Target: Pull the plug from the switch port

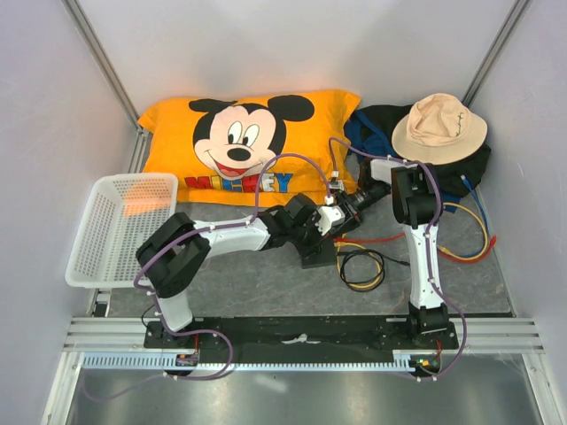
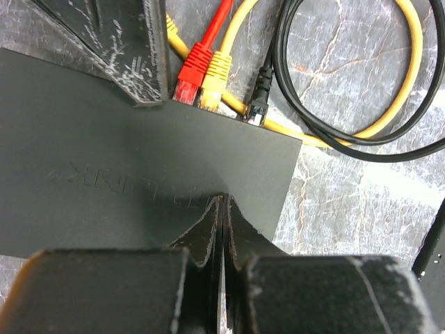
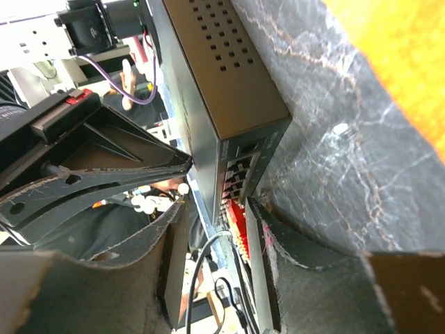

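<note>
The flat black switch (image 1: 317, 255) lies on the grey mat; it also shows in the left wrist view (image 2: 104, 139) and the right wrist view (image 3: 208, 76). A red plug (image 2: 189, 76), a yellow plug (image 2: 215, 73) and a black plug (image 2: 259, 97) sit in sockets along its edge. My left gripper (image 2: 222, 198) is shut and empty, its tips resting on the switch's top; in the top view it (image 1: 315, 226) is over the switch. My right gripper (image 3: 217, 205) is open at the socket edge (image 1: 337, 208), with the red plug (image 3: 238, 219) between its fingers, close to the right finger (image 3: 259, 236).
An orange Mickey pillow (image 1: 248, 142) lies behind the switch. A white basket (image 1: 124, 226) stands at the left. A beige hat (image 1: 438, 124) rests on a dark bag at the back right. Coiled black cable (image 1: 363, 266) and yellow and red cables (image 1: 469, 243) lie at the right.
</note>
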Motion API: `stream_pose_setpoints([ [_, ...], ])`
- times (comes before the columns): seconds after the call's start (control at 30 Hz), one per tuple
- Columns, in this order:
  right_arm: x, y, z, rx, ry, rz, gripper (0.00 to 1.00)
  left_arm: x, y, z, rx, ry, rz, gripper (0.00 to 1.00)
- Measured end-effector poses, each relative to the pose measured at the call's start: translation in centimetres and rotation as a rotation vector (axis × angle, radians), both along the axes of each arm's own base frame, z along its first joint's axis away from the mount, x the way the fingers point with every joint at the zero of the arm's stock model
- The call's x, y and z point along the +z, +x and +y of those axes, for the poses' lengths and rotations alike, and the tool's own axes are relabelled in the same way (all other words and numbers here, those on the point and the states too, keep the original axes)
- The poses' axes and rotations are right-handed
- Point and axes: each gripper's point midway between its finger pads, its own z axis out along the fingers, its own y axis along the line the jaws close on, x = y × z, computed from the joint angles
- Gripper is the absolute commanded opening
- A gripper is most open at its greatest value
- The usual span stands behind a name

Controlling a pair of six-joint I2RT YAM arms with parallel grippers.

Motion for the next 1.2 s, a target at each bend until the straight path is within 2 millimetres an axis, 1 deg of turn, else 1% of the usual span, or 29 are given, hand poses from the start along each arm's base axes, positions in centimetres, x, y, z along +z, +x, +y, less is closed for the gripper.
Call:
stream_pose_setpoints([
  [0.27,0.0,-0.5,-0.3,0.019,0.006,-0.014,0.48,0.0,0.0,-0.2,-0.004,-0.004,-0.001,0.02],
  [0.53,-0.4,-1.0,-0.5,0.031,0.012,-0.033,0.40,0.0,0.0,-0.5,-0.008,-0.009,-0.003,0.02],
  [0.7,-0.5,-1.2,-0.7,0.037,0.005,-0.042,0.43,0.0,0.0,-0.6,-0.010,-0.011,-0.003,0.02],
  [0.83,-0.4,-2.0,-1.1,0.048,-0.011,-0.031,0.42,0.0,-0.3,-0.8,-0.020,-0.016,-0.001,0.02],
  [0.97,-0.5,-2.7,-1.4,0.065,-0.030,-0.020,0.46,0.0,-0.5,-0.9,-0.026,-0.017,-0.001,0.02],
  [1.03,-0.4,-2.9,-1.5,0.067,-0.031,-0.013,0.47,0.0,-0.5,-0.9,-0.028,-0.018,0.001,0.02],
  [1.13,-0.4,-3.2,-1.6,0.078,-0.038,-0.009,0.44,0.0,-0.6,-1.0,-0.033,-0.020,0.004,0.02],
  [1.2,-0.5,-3.6,-1.8,0.086,-0.048,-0.005,0.48,0.0,-0.7,-1.0,-0.037,-0.022,0.008,0.02],
])
